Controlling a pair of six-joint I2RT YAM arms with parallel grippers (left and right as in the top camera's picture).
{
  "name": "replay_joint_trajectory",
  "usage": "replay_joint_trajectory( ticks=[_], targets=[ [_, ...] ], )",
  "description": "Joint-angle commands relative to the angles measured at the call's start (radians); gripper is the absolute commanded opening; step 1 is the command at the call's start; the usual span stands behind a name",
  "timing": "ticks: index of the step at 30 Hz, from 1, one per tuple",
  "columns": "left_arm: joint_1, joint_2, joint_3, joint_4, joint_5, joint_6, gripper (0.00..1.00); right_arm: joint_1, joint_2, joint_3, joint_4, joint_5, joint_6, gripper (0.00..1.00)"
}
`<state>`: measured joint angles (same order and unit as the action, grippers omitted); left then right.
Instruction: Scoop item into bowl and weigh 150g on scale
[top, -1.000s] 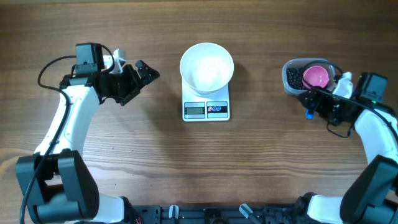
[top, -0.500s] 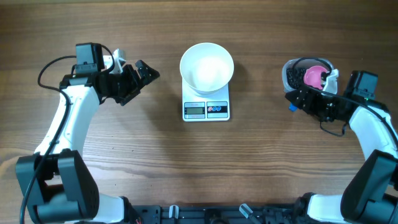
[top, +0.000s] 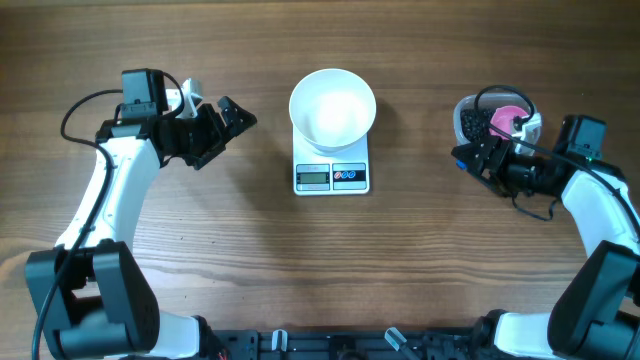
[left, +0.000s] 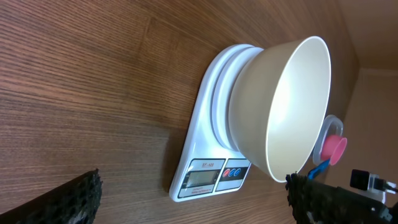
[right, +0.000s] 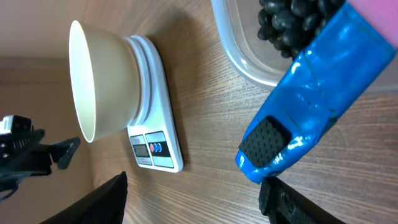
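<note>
The empty white bowl (top: 333, 105) stands on the scale (top: 332, 176) at the table's middle; both also show in the left wrist view, bowl (left: 292, 106) on scale (left: 205, 155). The item, black beans (right: 292, 25), lies in a clear tub (top: 466, 122) with a pink scoop (top: 505, 122). The scoop's blue handle (right: 317, 93) sticks out over the tub's rim. My right gripper (right: 194, 180) is open just in front of the tub, and the handle's end rests against one finger (right: 292, 202). My left gripper (left: 193, 182) hangs open, left of the bowl, holding nothing.
The tub (right: 239, 59) sits at the table's right, close to my right arm (top: 590, 190). Bare wooden table lies between the scale (right: 158, 137) and the tub. My left arm (top: 110, 190) stretches along the left side.
My right gripper has slid left along the tub's front, and the blue handle has swung left with it. The left arm, bowl and scale have not moved.
</note>
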<state>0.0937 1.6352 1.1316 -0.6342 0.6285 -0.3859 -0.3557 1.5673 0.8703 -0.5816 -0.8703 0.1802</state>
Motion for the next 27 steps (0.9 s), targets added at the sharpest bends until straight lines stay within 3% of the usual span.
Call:
replay_joint_trajectory(
  ticks=[1,4,7,12,17,21,27],
  targets=[
    [0.002,-0.018,0.001,0.001,-0.002,0.019,1.0,0.003,0.011,0.002,-0.046,0.087,0.006,0.8],
    [0.002,-0.018,0.001,0.001,-0.002,0.019,1.0,0.01,0.011,-0.02,-0.059,0.213,0.006,0.8],
    [0.002,-0.018,0.001,0.001,-0.003,0.019,1.0,0.013,0.011,-0.066,0.052,0.217,0.011,0.8],
    [0.002,-0.018,0.001,0.001,-0.002,0.019,1.0,0.013,0.011,-0.143,0.245,0.207,0.102,0.56],
    [0.002,-0.018,0.001,0.001,-0.002,0.019,1.0,0.013,0.011,-0.154,0.295,0.129,0.109,0.47],
    [0.002,-0.018,0.001,0.001,-0.002,0.019,1.0,0.013,0.011,-0.154,0.329,0.117,0.111,0.2],
    [0.002,-0.018,0.001,0.001,-0.002,0.019,1.0,0.011,0.011,-0.154,0.328,0.117,0.11,0.19]
  ],
)
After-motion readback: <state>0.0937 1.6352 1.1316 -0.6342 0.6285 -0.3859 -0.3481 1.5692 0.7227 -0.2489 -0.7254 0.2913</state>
